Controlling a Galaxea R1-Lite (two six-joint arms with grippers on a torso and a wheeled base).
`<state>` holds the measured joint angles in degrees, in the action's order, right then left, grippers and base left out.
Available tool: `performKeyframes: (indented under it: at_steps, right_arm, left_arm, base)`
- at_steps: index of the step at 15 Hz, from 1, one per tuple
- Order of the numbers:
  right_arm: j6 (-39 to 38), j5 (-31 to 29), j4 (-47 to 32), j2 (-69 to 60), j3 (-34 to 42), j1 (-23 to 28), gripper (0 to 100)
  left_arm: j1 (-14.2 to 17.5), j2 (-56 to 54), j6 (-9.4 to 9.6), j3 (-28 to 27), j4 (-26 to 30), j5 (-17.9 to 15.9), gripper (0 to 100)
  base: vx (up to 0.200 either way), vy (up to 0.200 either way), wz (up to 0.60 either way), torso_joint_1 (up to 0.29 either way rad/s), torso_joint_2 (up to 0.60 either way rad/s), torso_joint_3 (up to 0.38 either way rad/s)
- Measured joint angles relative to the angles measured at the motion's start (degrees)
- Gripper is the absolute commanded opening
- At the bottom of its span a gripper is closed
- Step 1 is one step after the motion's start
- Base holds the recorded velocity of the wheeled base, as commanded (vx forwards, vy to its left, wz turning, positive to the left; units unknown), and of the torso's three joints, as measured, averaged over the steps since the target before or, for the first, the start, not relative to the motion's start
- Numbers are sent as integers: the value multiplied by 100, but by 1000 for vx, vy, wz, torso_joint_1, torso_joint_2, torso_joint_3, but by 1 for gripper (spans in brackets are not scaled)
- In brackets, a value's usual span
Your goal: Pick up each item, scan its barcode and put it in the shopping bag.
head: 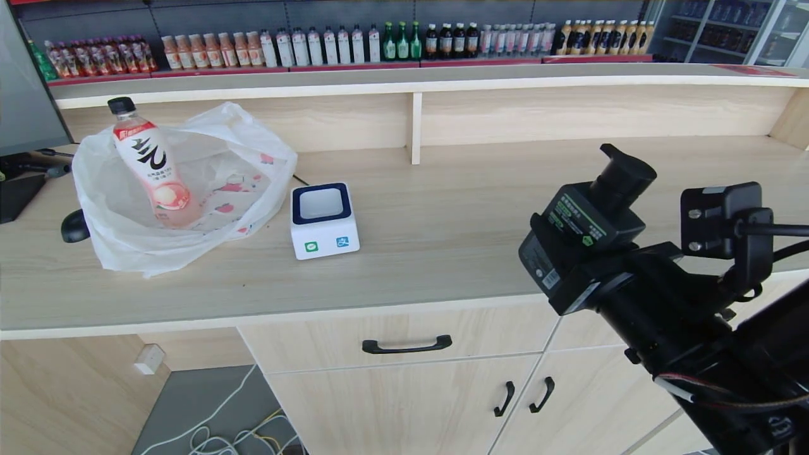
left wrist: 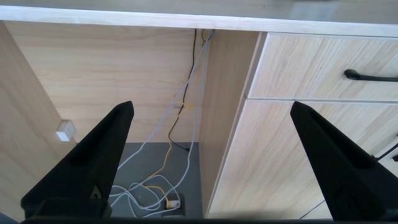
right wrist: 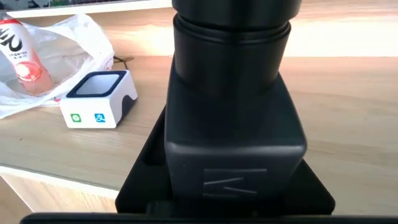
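The right gripper (head: pixel 597 281) is clamping a black bottle (head: pixel 584 221) well apart from the scanner (head: pixel 324 221), the left gripper (left wrist: pixel 211 124) is gaping empty, and a badly turned barcode (head: pixel 550 278) is likely risking a missed scan.

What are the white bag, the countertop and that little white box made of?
Bag: thin translucent plastic film, crinkled; the bottle shows through. Countertop: pale wood or wood-look laminate, matte, with visible grain. Box: probably hard plastic, smooth and slightly glossy, dark blue rim on top.
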<state>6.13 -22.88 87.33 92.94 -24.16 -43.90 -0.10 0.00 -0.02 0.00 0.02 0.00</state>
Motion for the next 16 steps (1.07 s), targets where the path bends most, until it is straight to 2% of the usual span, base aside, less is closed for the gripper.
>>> performKeyframes:
  at_steps: [1, 11, 16]
  right_arm:
    - [2, 9, 15, 9, 0, 46, 0]
    - [2, 59, 110, 358, -621, 105, 0]
    - [-15, 61, 146, 405, -623, 107, 0]
  left_arm:
    - [0, 0, -11, 0, -2, 0, 100]
    - [10, 2, -29, 0, 7, 0, 100]
    - [10, 2, -33, 0, 9, 0, 100]
  base:
    - [0, 0, 0, 0, 0, 0]
    - [0, 200, 0, 1, 1, 0]
    - [0, 200, 0, 0, 1, 1]
